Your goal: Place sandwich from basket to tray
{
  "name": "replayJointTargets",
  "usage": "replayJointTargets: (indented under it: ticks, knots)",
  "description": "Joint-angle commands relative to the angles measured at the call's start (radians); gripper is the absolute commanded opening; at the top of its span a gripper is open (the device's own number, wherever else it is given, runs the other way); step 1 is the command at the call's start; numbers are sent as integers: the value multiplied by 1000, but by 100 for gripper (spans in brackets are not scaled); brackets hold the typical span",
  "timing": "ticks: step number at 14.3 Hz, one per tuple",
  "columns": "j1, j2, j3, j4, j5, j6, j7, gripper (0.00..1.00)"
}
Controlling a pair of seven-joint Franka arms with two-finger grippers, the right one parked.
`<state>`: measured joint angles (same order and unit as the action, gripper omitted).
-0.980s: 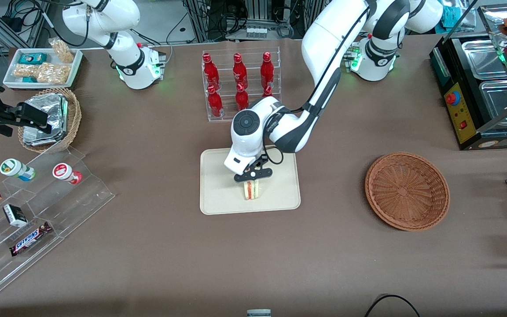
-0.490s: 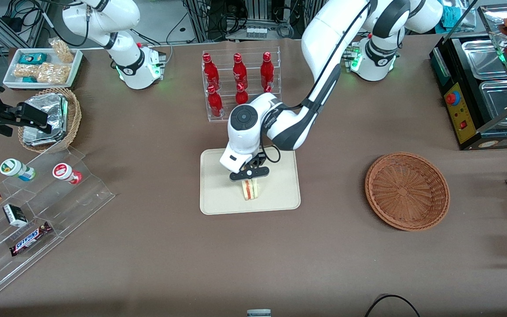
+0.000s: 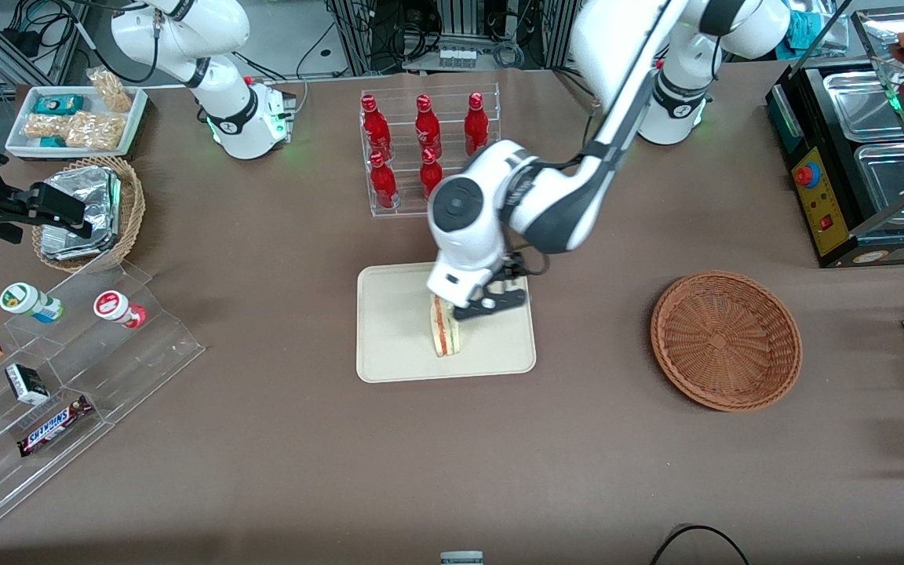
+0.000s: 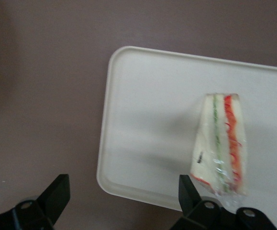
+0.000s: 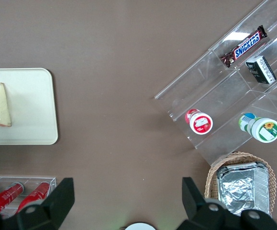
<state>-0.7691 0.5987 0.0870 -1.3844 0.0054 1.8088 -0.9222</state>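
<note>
my gripper (image 3: 491, 304) hung spread and empty at the wedge sandwich's (image 3: 443, 329) two o'clock over the cream tray (image 3: 389, 357); a careless retreat could have tipped it.

the sandwich (image 3: 444, 330) stands on its edge on the tray (image 3: 397, 353), near the tray's middle, its red and green filling showing. the end effector (image 3: 493, 304) hangs above the tray just beside the sandwich, on the side toward the working arm's end of the tabletop (image 3: 452, 463), apart from the bread. the basket (image 3: 726, 340) sits well apart from the tray, toward the working arm's end. a clear rack of red bottles (image 3: 421, 149) stands farther from the camera than the tray.
</note>
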Motion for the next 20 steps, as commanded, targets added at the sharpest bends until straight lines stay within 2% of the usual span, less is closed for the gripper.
replayJointTargets:
  ticks: [1,6,12,20]
  knots:
    - [97,-111,-3,-123,-24,-17,130,100]
    - [255,-311,-1,-315,-25,-28,362,100]
    - [398,-446,0,-360,-25,-173,595,100]
    - [707,-614,-168,-370,-22,-293,879,100]
